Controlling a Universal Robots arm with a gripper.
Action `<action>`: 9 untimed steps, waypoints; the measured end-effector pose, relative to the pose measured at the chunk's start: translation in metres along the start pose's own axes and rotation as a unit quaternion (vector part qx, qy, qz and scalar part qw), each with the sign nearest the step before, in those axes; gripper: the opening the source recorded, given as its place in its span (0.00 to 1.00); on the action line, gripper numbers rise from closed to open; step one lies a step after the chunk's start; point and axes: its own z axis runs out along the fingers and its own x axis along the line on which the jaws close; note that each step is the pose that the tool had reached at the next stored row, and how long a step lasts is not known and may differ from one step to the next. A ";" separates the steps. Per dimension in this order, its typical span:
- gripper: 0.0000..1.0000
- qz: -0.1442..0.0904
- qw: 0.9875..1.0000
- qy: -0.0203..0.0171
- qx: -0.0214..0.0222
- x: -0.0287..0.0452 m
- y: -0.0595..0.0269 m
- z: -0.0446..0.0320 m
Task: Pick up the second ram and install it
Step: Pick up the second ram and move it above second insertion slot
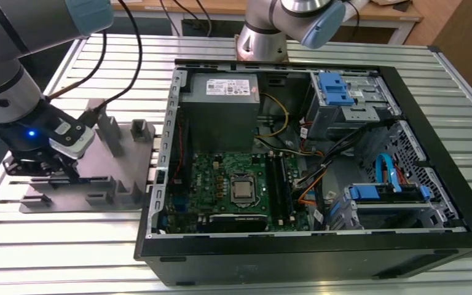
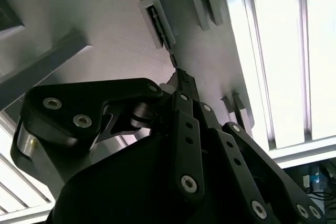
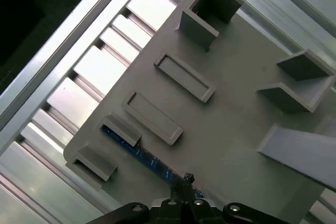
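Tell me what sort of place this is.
Probably a robotics lab or assembly test bench: an open computer case lies on a slotted aluminium table, and the arm's gripper is closed on the second ram in a grey holder plate beside it.

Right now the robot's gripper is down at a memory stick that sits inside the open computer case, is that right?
Not quite. The gripper is down at the memory stick, but the stick sits in the grey holder plate beside the computer case, on the exterior view's left, not inside it. The exterior view shows this.
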 end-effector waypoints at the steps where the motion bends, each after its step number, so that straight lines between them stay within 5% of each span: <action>1: 0.07 -0.005 1.000 0.000 0.000 0.0000 0.0000 0.0000; 9: 0.07 -0.050 0.999 0.000 -0.001 0.0000 0.0000 0.0000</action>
